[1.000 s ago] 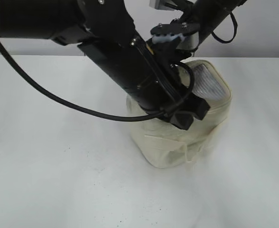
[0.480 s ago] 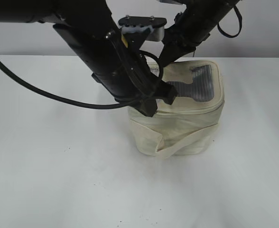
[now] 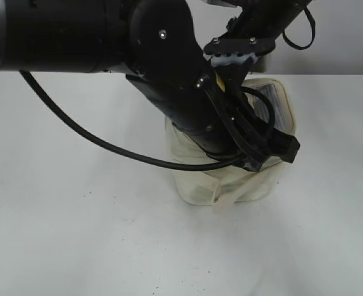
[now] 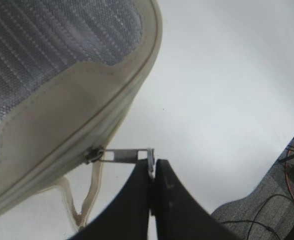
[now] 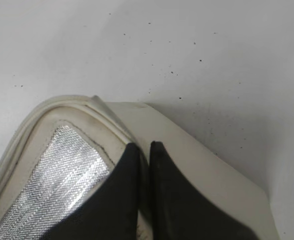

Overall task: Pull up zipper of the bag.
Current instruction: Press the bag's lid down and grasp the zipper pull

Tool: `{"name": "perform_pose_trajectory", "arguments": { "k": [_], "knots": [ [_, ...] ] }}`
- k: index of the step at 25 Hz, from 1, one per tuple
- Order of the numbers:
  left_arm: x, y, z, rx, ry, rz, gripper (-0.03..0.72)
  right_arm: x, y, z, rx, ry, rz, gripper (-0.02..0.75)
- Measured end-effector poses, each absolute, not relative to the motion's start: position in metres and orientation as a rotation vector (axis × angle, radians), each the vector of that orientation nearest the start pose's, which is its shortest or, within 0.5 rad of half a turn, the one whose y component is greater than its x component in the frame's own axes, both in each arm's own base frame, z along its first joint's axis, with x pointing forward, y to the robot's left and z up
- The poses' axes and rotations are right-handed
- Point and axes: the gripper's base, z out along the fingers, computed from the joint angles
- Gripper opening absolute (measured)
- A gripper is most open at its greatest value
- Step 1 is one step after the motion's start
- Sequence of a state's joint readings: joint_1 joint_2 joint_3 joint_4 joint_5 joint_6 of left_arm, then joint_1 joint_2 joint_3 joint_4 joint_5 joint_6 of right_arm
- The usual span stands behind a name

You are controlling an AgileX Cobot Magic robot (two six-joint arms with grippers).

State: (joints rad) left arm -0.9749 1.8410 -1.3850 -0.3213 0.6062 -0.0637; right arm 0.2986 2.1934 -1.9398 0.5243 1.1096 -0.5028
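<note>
The cream bag (image 3: 200,182) stands on the white table, upright, with its grey ribbed top panel (image 3: 281,111) facing up. My left arm crosses over it. My left gripper (image 3: 283,151) sits at the bag's front right. In the left wrist view the left gripper (image 4: 152,167) is shut on the end of the silver zipper pull (image 4: 129,155). The pull runs from the slider (image 4: 93,154) on the lid rim zipper. My right gripper (image 5: 142,147) is shut on the bag's lid rim (image 5: 117,132) beside the grey panel (image 5: 57,185). Its tips are hidden in the exterior view.
The white table (image 3: 76,216) surrounds the bag. A black cable (image 3: 89,135) hangs from the left arm over the table. The cream strap (image 4: 84,210) dangles below the slider. Past the table edge lie grey floor and wires (image 4: 267,210).
My left arm has swung from the bag's left front to its right front. The bag still stands upright with its top panel facing up.
</note>
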Motion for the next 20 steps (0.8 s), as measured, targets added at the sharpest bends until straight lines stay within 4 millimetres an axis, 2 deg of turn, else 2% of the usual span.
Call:
{"name": "perform_pose_trajectory", "arguments": {
  "k": [7,10,12,16,18,20],
  "knots": [
    [0.216,-0.346,0.243,0.921,2.483,-0.702,-0.003,0.442,0.179,0.234,-0.853,2.595,0.656,0.007],
    [0.214,-0.342,0.245,0.989,2.469,-0.634,0.027,0.442,0.179,0.234,-0.838,2.601,0.661,0.052],
    [0.214,-0.336,0.252,1.042,2.431,-0.569,0.090,0.443,0.179,0.236,-0.829,2.596,0.668,0.146],
    [0.221,-0.321,0.273,1.066,2.343,-0.482,0.248,0.442,0.179,0.242,-0.793,2.602,0.681,0.449],
    [0.229,-0.311,0.281,1.044,2.317,-0.449,0.319,0.441,0.176,0.244,-0.785,2.619,0.646,0.531],
    [0.240,-0.302,0.286,1.006,2.307,-0.426,0.372,0.438,0.172,0.250,-0.777,2.634,0.592,0.567]
  ]
}}
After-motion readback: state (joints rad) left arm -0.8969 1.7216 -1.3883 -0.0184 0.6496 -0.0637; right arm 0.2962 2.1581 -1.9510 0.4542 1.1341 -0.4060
